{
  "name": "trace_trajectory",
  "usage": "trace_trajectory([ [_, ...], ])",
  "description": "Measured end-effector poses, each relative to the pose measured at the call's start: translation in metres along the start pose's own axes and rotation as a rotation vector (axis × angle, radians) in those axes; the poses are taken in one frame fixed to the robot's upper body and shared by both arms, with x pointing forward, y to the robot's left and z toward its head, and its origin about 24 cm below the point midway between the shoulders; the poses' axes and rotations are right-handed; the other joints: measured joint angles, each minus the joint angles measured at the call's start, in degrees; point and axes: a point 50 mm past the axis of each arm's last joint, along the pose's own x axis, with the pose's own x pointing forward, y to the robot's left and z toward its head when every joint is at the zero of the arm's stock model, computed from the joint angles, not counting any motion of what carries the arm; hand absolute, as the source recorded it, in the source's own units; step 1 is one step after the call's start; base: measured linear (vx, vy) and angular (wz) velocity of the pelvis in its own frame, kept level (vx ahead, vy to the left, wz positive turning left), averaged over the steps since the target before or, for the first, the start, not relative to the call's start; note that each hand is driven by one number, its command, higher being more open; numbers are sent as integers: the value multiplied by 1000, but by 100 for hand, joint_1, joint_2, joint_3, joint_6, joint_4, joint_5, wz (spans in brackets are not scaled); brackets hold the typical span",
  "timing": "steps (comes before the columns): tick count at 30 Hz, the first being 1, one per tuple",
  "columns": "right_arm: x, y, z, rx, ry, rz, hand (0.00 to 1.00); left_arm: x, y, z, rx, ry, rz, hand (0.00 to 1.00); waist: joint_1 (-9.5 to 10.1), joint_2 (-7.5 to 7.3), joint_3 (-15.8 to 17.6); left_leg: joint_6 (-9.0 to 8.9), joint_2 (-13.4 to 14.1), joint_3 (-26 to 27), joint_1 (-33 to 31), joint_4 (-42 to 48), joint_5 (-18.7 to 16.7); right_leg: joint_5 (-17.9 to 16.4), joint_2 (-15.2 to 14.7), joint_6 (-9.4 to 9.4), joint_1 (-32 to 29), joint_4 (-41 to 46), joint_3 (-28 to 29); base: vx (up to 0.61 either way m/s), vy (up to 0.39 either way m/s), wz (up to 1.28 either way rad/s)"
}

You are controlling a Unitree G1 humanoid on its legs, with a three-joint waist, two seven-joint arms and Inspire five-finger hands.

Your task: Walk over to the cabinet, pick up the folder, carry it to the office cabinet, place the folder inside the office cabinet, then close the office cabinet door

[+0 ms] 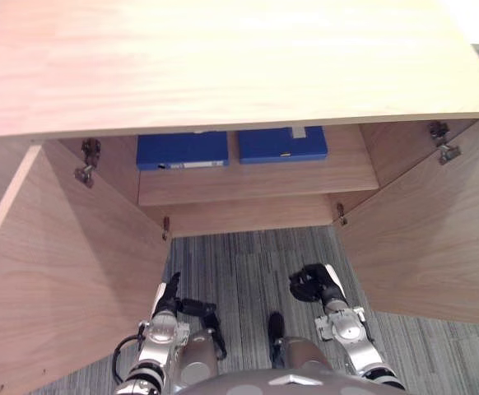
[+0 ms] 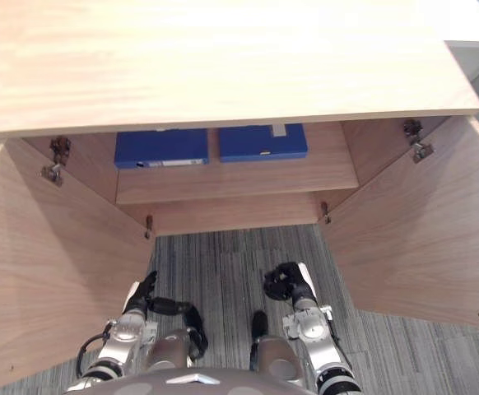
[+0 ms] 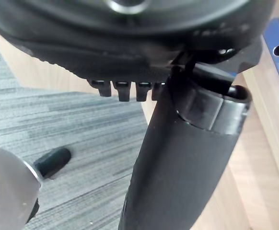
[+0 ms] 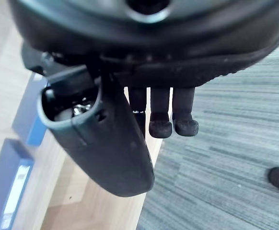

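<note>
Two blue folders lie flat side by side on the shelf [image 1: 256, 179] inside the open wooden cabinet, the left folder [image 1: 182, 151] with its white spine label towards me and the right folder [image 1: 282, 144] beside it. Both show again in the right wrist view, as a labelled folder [image 4: 7, 187] and a second folder [image 4: 29, 120]. My left hand [image 1: 169, 296] hangs low over the carpet in front of the cabinet, fingers relaxed and empty. My right hand [image 1: 313, 285] hangs at the same height, closed and holding nothing. Both hands are well short of the shelf.
The cabinet's top panel [image 1: 223, 58] overhangs the shelf. Its left door [image 1: 58, 271] and right door [image 1: 429, 230] stand wide open on either side of me. Grey striped carpet [image 1: 248, 263] lies between them.
</note>
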Motion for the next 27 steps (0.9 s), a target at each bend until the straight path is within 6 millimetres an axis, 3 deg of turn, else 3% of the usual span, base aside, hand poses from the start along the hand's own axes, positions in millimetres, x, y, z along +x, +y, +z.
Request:
trace_trajectory([
  [4, -5, -6, -32, 47, 158, -52, 100, -4, -6, -16, -13, 68, -15, 100, -2, 10, -148, -8, -171, 30, 474, -622, 287, 159, -15, -4, 285, -285, 114, -31, 26, -17],
  [7, -16, -8, -62, 187, 306, -119, 100, -10, -12, -31, -43, 126, -18, 100, -3, 17, -301, -49, -378, 20, 952, -1487, 663, 206, -29, 15, 367, -422, 227, -110, 48, -17],
  [12, -31, -8, -87, 269, 436, -171, 100, -17, -15, -49, -40, 206, -30, 100, -24, -10, -341, -20, -474, -20, 1017, -1543, 686, 222, -77, 94, 448, -483, 287, -89, 37, -3],
  [23, -28, -6, -86, 440, 459, -233, 100, -18, -15, -54, -45, 230, -33, 100, -35, 40, -440, 160, -723, -48, 1182, -1539, 569, 270, -268, 171, 702, -660, 362, 6, 48, 2],
  [27, -28, -7, -87, 471, 471, -251, 100, -19, -16, -56, -40, 241, -40, 100, -43, 29, -480, 137, -728, 23, 1280, -1534, 508, 265, -263, 163, 782, -714, 438, 23, -2, -12],
])
